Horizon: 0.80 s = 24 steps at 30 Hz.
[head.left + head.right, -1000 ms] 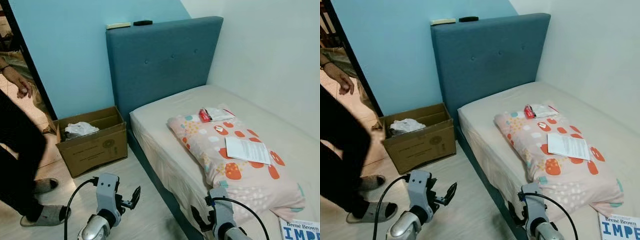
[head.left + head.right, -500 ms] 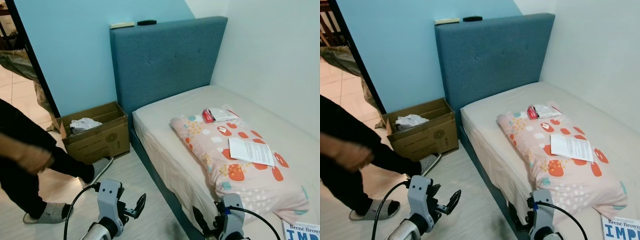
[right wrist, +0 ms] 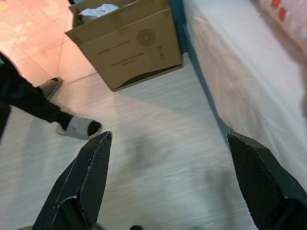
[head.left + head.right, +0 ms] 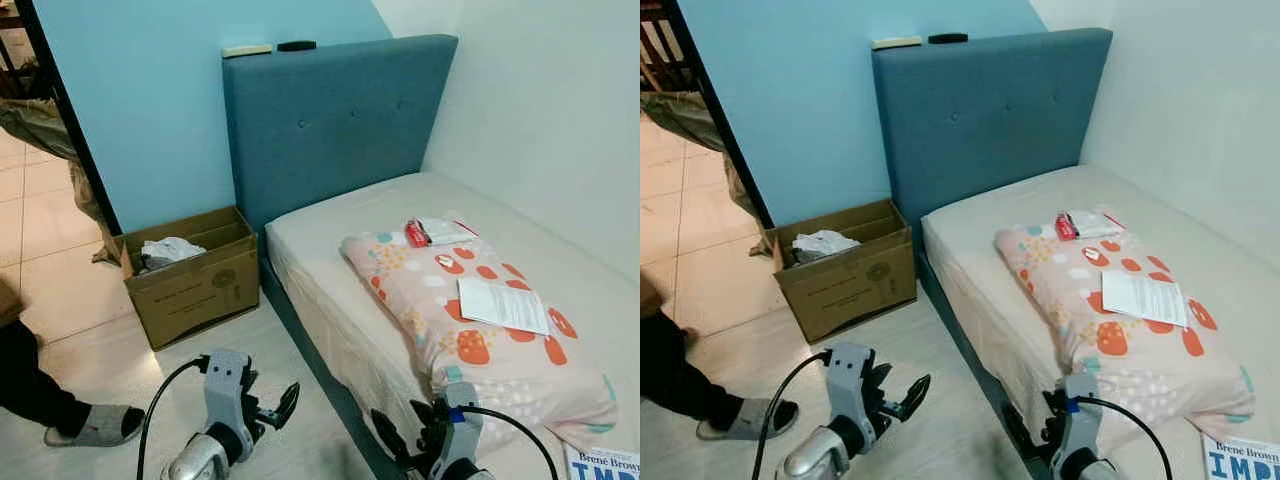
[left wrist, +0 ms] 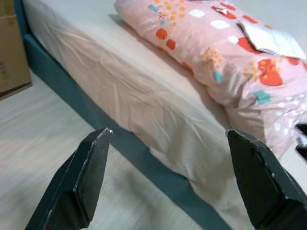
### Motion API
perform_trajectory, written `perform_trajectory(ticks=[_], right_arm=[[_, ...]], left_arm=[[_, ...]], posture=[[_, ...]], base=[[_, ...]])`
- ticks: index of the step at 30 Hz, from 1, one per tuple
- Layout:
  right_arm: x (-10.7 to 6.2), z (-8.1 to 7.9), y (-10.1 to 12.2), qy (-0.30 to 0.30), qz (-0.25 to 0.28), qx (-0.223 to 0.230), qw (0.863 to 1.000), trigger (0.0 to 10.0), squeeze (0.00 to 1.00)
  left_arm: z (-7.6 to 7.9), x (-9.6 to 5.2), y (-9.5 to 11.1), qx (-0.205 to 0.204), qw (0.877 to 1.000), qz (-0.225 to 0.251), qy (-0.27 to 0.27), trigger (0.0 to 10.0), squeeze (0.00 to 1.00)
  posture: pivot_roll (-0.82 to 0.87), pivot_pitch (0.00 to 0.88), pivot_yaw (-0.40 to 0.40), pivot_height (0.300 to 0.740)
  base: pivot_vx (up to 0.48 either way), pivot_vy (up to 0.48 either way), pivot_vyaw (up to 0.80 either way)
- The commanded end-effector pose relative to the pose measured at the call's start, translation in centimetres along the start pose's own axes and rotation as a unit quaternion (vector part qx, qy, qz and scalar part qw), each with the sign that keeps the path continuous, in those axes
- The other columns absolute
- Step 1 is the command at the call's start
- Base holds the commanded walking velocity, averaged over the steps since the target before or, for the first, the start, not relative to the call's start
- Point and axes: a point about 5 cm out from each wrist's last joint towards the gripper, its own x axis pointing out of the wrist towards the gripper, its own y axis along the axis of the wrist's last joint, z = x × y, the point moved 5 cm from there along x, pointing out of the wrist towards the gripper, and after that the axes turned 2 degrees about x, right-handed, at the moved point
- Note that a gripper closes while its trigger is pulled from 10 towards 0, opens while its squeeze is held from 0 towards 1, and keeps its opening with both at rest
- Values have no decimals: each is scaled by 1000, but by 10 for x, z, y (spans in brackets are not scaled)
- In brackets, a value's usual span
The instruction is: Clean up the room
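Note:
A pink patterned pillow (image 4: 420, 300) lies on the bed's sheet-covered mattress (image 4: 330, 225). On the pillow rests a white sheet of paper (image 4: 503, 305), and a red-and-white packet (image 4: 435, 232) sits at its far end. A blue-and-white book (image 4: 603, 465) lies at the bed's near corner. Beside the bed stands an open cardboard box (image 4: 190, 290) holding crumpled white stuff (image 4: 165, 253). My left gripper (image 4: 278, 405) hangs open and empty over the floor beside the bed. My right gripper (image 4: 400, 435) is open and empty at the bed's side.
A person's leg and grey slipper (image 4: 95, 425) stand on the floor at the left. The blue headboard (image 4: 330, 120) carries a pale flat item (image 4: 247, 50) and a dark one (image 4: 297, 45). A doorway opens onto tiled floor (image 4: 40, 250) at the left.
The person has stepped away to the left, leaving one leg and slipper in sight. The camera has shifted slightly. Both grippers stay open and low.

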Motion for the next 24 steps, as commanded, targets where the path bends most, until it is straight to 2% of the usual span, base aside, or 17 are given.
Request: perform_trajectory(ticks=[1,10,16,20,21,22,23,24], right_arm=[[-1,-4,-4,14,-12,12,1000,10000,0],[-2,-8,-3,28,-15,16,999,10000,0],[-1,-6,-4,25,-20,33,999,10000,0],[-2,-5,-4,20,-21,44,999,10000,0],[-2,-4,-4,20,-22,48,998,10000,0],[-2,-4,-4,20,-23,49,998,10000,0],[-2,-5,-4,20,-24,50,998,10000,1000],[-2,-5,-5,22,-25,50,998,10000,1000]], left_arm=[[-4,-2,-5,-11,1000,-13,5,10000,0],[-7,-3,-4,-11,1000,-14,11,10000,0],[-3,1,-7,-11,1000,-24,-8,10000,0],[-3,1,-8,-29,999,-24,-4,10000,0],[-4,0,-7,-30,999,-22,-4,10000,1000],[-4,0,-6,-31,999,-21,-4,10000,1000],[-4,0,-6,-31,999,-20,-4,10000,1000],[-4,0,-5,-31,999,-19,-5,10000,1000]], posture=[[14,18,-91,726],[14,21,-87,726],[13,18,-83,726],[8,16,-81,726],[9,14,-80,726],[9,14,-80,726],[9,14,-80,726],[18,20,-82,726]], base=[[0,0,0],[0,0,0],[0,0,0],[0,0,0],[0,0,0],[0,0,0],[0,0,0],[0,0,0]])
